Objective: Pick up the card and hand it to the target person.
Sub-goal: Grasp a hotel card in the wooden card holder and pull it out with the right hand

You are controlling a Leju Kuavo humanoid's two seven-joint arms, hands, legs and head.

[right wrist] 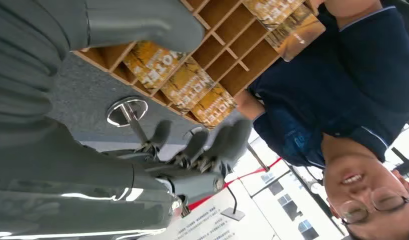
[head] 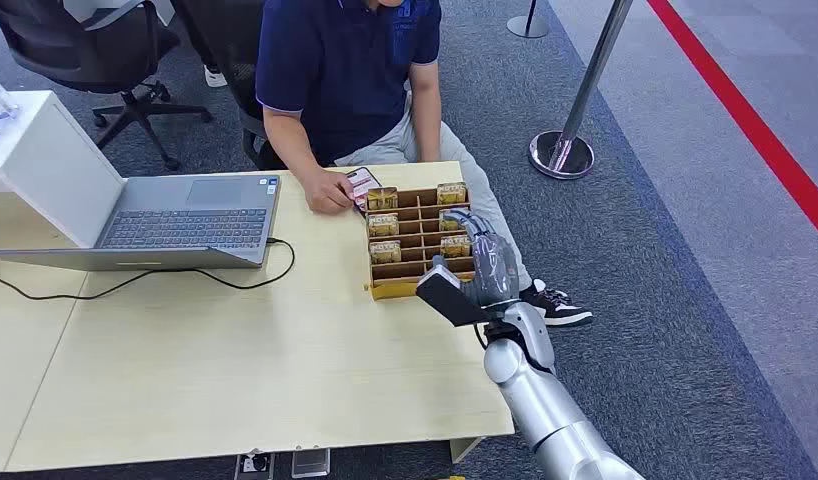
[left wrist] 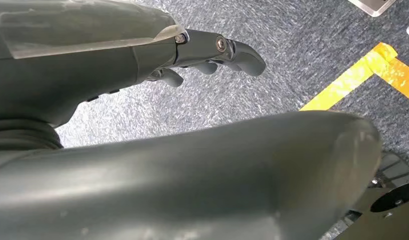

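Pale wood table [head: 235, 370] takes up most of the head view, sitting on grey carpet [head: 665, 250] with a red stripe [head: 755, 125] running along the far right. Someone in a navy polo [head: 345, 70] is seated on the far side, one hand [head: 330, 192] holding a phone at the table edge. An open grey laptop [head: 175, 215] sits on the table's left part, black cable [head: 135, 285] trailing off it, and a white box [head: 35, 165] is just beside its screen. Off the table there's a chrome stanchion [head: 570, 140] on the carpet and a black office chair [head: 105, 50] back left.

Wooden rack [head: 417, 245] with two columns of slots sits near the table's right edge, just in front of the person. It's got gold-brown cards [head: 383, 224] standing in several of the slots, so the card is in the rack for now.

Silver right arm comes up from below and the right hand [head: 485, 272] is over the near right corner of the rack. In the right wrist view its fingers [right wrist: 202, 147] are spread apart with nothing in them, thumb [right wrist: 142, 22] on the other side, cards [right wrist: 185, 85] between.

Left hand [left wrist: 212, 57] hangs over the carpet, fingers loosely curved, nothing held, near a strip of yellow tape [left wrist: 352, 77].
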